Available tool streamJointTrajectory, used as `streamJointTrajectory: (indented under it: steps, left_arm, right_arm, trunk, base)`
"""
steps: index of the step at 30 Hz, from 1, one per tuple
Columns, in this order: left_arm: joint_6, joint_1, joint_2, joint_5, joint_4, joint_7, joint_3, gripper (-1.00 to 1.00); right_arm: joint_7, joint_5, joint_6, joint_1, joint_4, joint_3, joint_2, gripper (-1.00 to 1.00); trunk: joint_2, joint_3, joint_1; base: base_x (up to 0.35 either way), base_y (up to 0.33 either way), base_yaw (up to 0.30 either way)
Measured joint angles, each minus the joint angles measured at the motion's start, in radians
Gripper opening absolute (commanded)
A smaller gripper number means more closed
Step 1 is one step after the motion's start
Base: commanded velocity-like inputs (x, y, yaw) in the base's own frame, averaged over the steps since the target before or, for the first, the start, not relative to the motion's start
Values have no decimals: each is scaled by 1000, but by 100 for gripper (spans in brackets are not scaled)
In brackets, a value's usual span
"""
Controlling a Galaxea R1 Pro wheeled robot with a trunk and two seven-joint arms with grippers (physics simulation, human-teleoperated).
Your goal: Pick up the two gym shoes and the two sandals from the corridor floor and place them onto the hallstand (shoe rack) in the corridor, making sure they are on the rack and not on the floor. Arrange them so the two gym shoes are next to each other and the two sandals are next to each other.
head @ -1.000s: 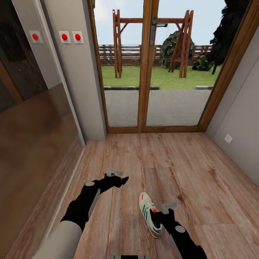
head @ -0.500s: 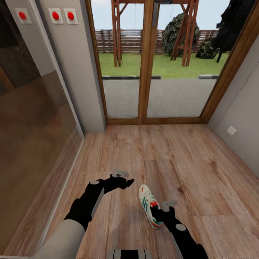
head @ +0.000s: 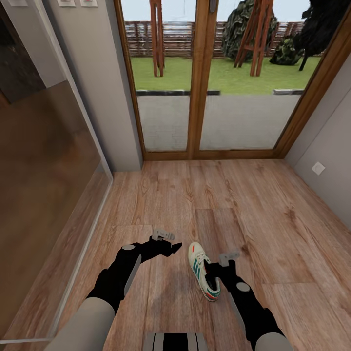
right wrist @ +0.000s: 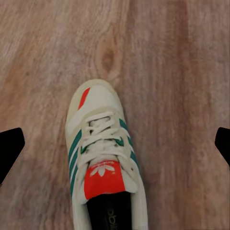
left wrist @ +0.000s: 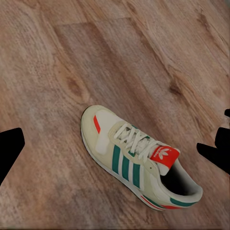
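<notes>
White leather gym shoe (head: 204,272) with green stripes lies flat on the wood-grain corridor floor (head: 273,229), between both spread-open, empty tools: right tool (head: 213,279) over its heel, left tool (head: 171,248) beside its toe. Glass doors (head: 204,83) stand beyond.

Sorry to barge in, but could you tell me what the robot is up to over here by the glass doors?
It is working on one gym shoe that lies on the wood corridor floor in front of the glass doors. The right tool is down at the shoe's heel end with its fingers spread wide, not gripping yet. The left tool, also open, hangs beside the shoe's toe, holding nothing.
</notes>
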Motion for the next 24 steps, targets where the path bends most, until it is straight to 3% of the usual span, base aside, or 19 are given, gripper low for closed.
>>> streamJointTrajectory:
  steps: [6,24]
  left_arm:
    - [0,0,0,0,0,0,-1,100]
    - [0,0,0,0,-1,-1,-1,100]
  right_arm:
    - [0,2,-2,-33,11,1,0,100]
    - [2,5,-35,-36,129,3,-1,100]
  trunk:
    - [0,0,0]
    - [0,0,0]
  base:
    - [0,0,0]
    - [0,0,0]
